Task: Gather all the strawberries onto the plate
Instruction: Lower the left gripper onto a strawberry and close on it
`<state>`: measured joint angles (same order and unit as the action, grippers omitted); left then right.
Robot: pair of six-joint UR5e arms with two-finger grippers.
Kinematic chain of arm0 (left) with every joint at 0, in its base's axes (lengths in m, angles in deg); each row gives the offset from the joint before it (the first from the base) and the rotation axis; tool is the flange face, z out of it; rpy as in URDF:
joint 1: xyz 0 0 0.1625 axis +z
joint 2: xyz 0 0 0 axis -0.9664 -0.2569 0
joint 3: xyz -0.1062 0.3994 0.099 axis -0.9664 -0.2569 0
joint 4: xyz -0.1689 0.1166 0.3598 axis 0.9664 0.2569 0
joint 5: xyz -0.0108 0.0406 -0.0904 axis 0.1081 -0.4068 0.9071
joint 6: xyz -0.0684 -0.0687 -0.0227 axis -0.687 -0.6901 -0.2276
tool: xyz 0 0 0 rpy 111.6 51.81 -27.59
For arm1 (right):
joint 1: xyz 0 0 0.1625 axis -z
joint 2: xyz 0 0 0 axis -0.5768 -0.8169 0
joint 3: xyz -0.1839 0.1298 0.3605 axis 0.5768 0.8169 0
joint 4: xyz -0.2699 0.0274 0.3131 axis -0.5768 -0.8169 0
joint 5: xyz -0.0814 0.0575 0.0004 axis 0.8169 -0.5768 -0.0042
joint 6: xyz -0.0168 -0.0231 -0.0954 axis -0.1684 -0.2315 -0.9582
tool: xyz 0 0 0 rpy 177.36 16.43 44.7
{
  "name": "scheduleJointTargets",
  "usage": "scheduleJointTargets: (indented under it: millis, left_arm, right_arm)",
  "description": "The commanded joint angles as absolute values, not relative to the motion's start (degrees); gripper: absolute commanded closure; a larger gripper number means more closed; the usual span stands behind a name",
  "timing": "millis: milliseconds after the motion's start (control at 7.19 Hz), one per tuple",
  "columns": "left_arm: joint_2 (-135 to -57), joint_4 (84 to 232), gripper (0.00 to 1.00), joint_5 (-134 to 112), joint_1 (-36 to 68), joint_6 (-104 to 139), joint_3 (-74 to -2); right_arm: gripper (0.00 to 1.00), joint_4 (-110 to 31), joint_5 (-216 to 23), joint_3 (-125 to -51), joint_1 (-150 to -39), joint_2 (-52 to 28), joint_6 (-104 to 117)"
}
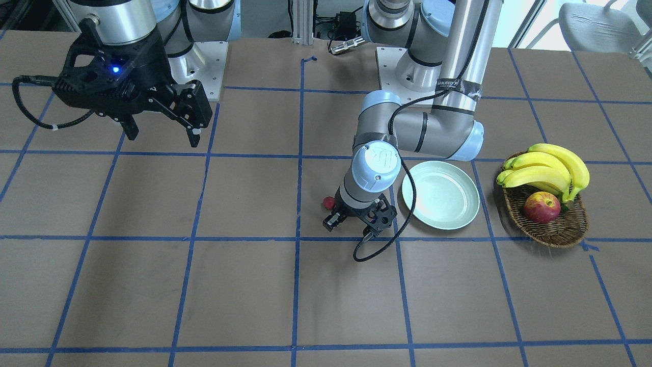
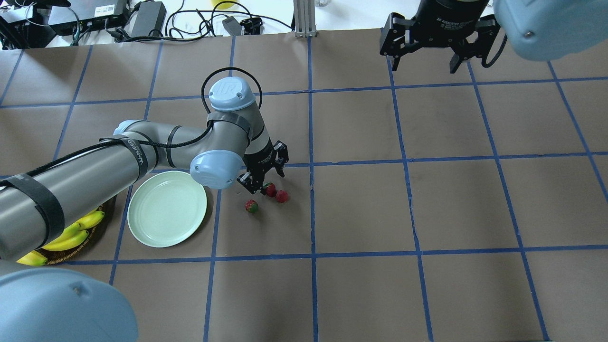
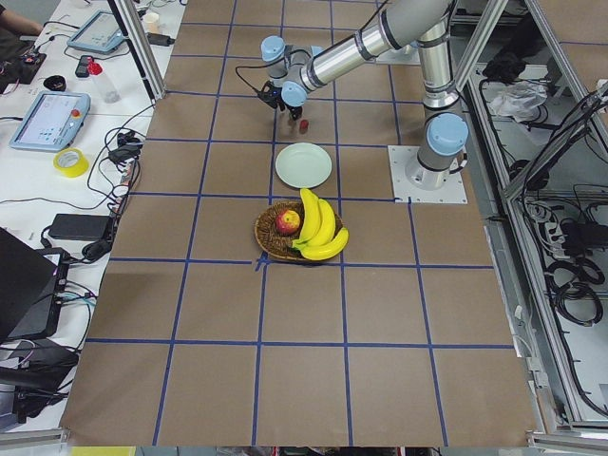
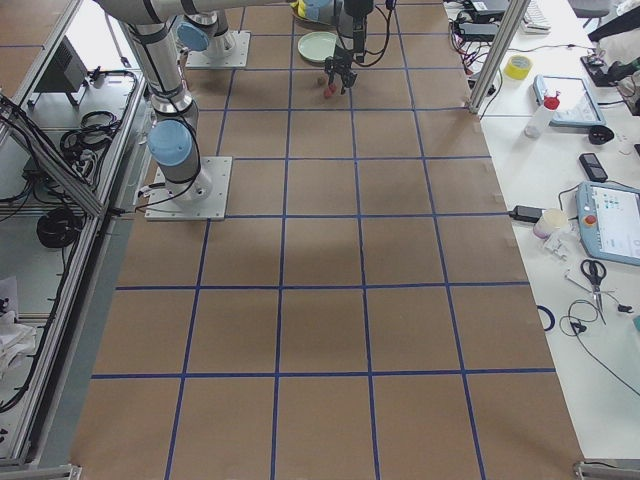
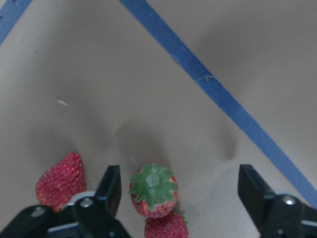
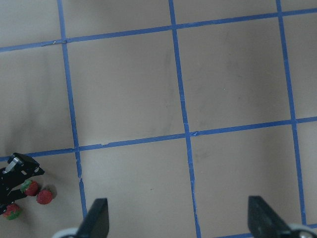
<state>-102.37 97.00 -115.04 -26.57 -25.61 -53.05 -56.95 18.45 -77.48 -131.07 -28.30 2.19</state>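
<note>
Three small red strawberries lie on the brown table close together [image 2: 270, 190], [image 2: 282, 196], [image 2: 251, 206]. My left gripper [image 2: 266, 180] is low over them and open. In the left wrist view one strawberry [image 5: 154, 191] sits between the open fingers [image 5: 111, 188], off-centre toward the view's left finger; a second [image 5: 60, 179] lies outside that finger and a third [image 5: 166, 227] just below the first. The pale green plate [image 2: 166, 209] lies empty beside the left arm. My right gripper [image 2: 430, 57] hangs open and empty, high at the far right.
A wicker basket [image 1: 547, 224] with bananas [image 1: 550, 168] and an apple [image 1: 541, 207] stands beyond the plate [image 1: 440, 194]. The left arm's elbow overhangs the plate's edge. Blue tape lines grid the table.
</note>
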Motion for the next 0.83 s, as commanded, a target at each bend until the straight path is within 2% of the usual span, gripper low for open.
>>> scheduleJointTargets:
  millis: [0,417,695]
  left_arm:
    - [-101.94,97.02,1.00,-114.46,-26.58,-24.38,-53.10]
    - [-99.04,98.76,1.00,-121.27,-25.96,-13.34,-52.22]
    - [-96.68,111.89,1.00,-124.92,-21.95,-1.58,-48.29]
  right_arm:
    - [0.00,-56.50,17.69,-77.91,-130.76,-28.20,-2.93]
    - [0.00,-55.09,17.51,-77.99,-130.85,-28.20,-3.49]
    - [0.00,-55.09,16.73,-77.99,-130.85,-28.11,-3.75]
